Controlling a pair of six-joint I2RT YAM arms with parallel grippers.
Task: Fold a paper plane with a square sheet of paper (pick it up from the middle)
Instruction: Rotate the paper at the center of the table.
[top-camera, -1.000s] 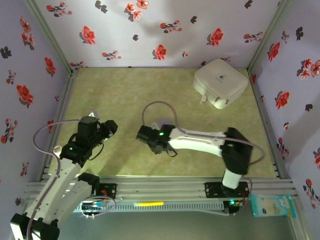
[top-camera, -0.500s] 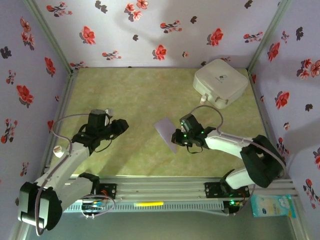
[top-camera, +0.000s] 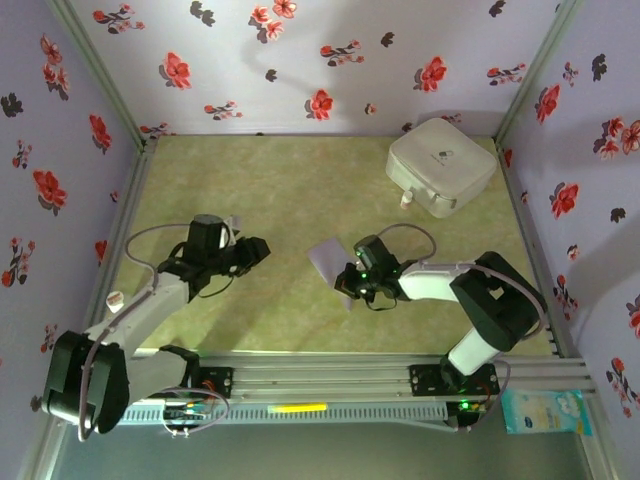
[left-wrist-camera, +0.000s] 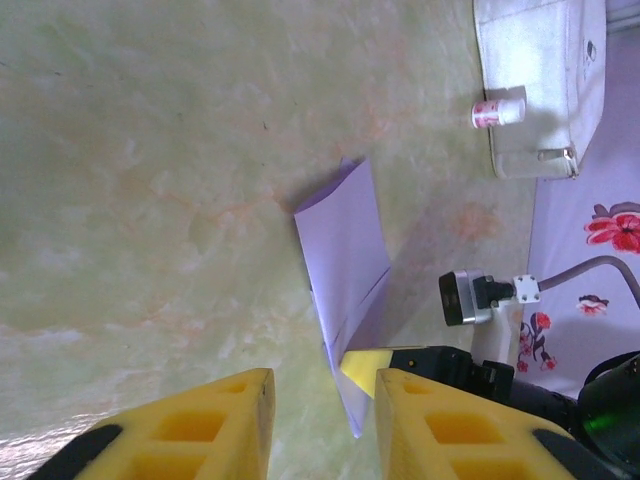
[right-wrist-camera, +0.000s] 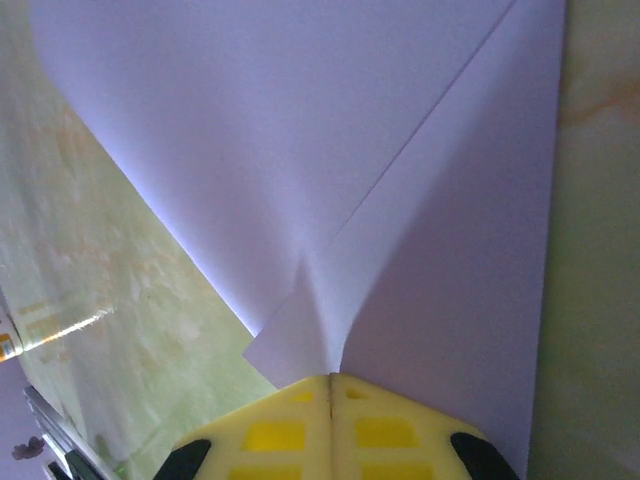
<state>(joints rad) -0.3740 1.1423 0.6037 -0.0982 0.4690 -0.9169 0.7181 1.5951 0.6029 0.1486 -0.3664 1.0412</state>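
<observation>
The right hand (right-wrist-camera: 331, 382) clamps the thin lavender square sheet of paper (right-wrist-camera: 300, 150); its wrist view resolves a diagonal crease. The left hand (left-wrist-camera: 323, 400) stands released.

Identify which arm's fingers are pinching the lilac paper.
The right arm's fingers, closed together on the paper; the left arm's fingers stand apart, holding nothing.

The sheet (right-wrist-camera: 300, 150) is running off the right wrist view's top, one corner hiding inside the pinch of the right claw (right-wrist-camera: 331, 380); the left wrist view is cropping the box (left-wrist-camera: 545, 85).
</observation>
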